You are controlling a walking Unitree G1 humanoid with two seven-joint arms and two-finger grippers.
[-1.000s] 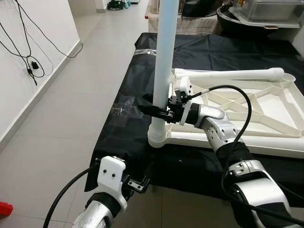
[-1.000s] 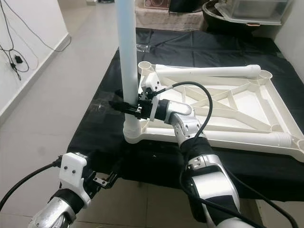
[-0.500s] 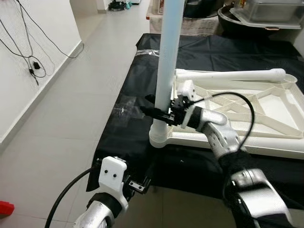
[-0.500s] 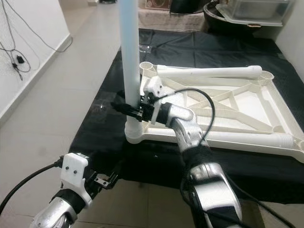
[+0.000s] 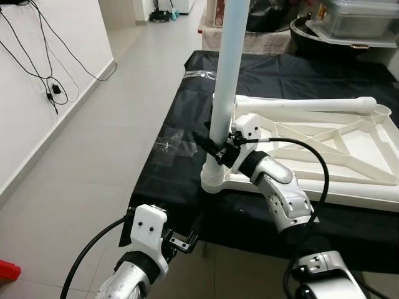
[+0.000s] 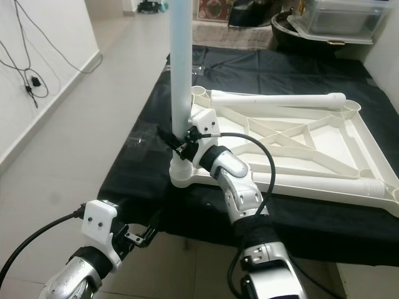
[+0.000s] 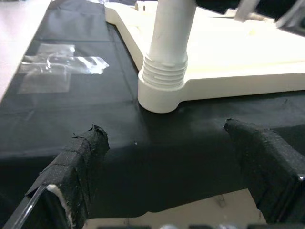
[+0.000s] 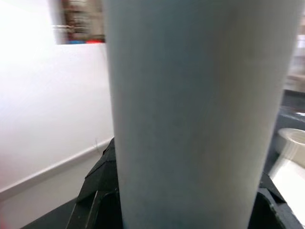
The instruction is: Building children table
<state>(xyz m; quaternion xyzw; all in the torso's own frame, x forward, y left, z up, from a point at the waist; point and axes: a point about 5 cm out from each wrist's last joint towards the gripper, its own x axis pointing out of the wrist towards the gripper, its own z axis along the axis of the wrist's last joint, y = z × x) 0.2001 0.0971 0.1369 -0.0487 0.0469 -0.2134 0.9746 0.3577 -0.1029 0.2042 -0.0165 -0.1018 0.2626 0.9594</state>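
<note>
A white table top lies upside down on a surface covered in black cloth. One white table leg stands upright in the near-left corner socket. My right gripper is shut on that leg just above the socket; in the right wrist view the leg sits between the black fingers. A second leg lies along the far edge of the table top. My left gripper is open and holds nothing, low in front of the cloth's edge, facing the socket.
A patch of clear tape sticks to the cloth left of the socket. Cables hang on the white wall at the left, above tiled floor. Storage bins stand at the back right. A red object lies on the floor.
My right wrist has turned around the upright leg and kept its hold on it. The head view has shifted a little. The left arm stays low in front.
</note>
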